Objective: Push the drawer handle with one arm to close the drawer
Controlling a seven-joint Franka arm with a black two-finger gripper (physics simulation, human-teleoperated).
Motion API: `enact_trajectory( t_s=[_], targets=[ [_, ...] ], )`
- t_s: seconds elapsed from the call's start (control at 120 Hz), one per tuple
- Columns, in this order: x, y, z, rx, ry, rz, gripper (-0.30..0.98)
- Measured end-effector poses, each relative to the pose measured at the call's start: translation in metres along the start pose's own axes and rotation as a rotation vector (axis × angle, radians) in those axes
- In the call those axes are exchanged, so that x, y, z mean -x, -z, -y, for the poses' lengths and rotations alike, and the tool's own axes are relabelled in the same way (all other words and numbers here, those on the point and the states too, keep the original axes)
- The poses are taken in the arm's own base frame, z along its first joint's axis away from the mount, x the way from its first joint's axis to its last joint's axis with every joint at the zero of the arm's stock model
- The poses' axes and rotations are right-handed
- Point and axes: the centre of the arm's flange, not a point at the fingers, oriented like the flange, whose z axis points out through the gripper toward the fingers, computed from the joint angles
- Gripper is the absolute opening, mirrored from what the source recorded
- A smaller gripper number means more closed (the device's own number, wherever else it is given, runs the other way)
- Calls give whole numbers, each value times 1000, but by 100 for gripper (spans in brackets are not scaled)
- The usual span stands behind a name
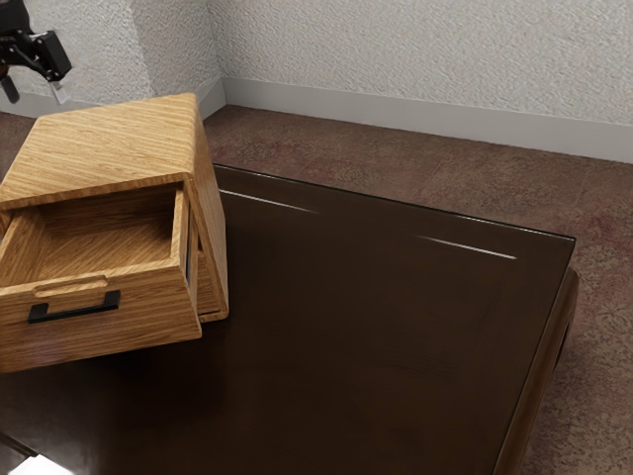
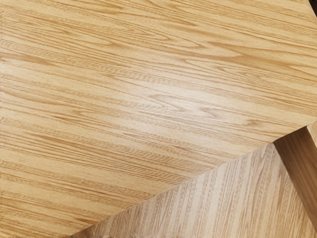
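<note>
My gripper (image 1: 35, 91) is at the exterior view's upper left, above and behind the cabinet (image 1: 114, 143), with its fingers apart and nothing between them. The wooden drawer (image 1: 109, 322) is pulled well out of the cabinet, its inside showing. A black bar handle (image 1: 74, 312) is on the drawer's front face, well away from my gripper. In the wrist view, the cabinet's wooden top (image 2: 148, 99) lies beneath my hand, and beyond its edge part of the drawer's inside (image 2: 223, 198) shows.
The cabinet stands on a dark brown table (image 1: 356, 327), whose far edge runs toward the exterior view's right. Behind are a carpeted floor (image 1: 396, 158) and a textured wall (image 1: 425, 59). A bright white object (image 1: 40, 465) is at the exterior view's lower left.
</note>
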Motion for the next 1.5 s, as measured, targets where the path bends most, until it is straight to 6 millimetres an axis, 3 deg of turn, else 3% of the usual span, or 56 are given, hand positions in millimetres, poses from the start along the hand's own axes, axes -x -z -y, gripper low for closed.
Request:
enact_trajectory(
  t_s=[0.117, 0.133, 0.175, 0.2, 0.242, 0.292, 0.35, 0.408, 0.467, 0.533, 0.608, 0.65, 0.733, 0.792, 0.875, 0.975, 1.1, 1.4, 1.5],
  targets=[
    [2, 2, 4, 15, 3, -6, 67],
    [6, 18, 1, 18, -9, -39, 67],
    [41, 102, -14, 29, -70, -214, 67],
    [61, 136, -23, 41, -104, -287, 67],
    [80, 164, -30, 56, -135, -346, 67],
    [89, 174, -40, 70, -164, -362, 67],
    [82, 148, -64, 103, -226, -285, 67],
    [93, 107, -73, 159, -281, -184, 67],
    [154, 52, -92, 156, -305, -105, 67],
    [241, -8, -144, 94, -350, -68, 67],
    [307, -64, -160, 53, -319, -42, 67],
    [329, -103, -162, 49, -293, -3, 67],
    [344, -170, -163, 33, -203, 102, 67],
    [348, -198, -167, 24, -145, 155, 67],
    [330, -214, -171, 37, -44, 213, 67],
    [301, -207, -178, 80, 90, 214, 67],
    [283, -197, -176, 86, 270, 208, 66],
    [298, -181, -176, -37, 576, 213, 65],
    [296, -178, -171, -61, 650, 193, 38]
  ],
)
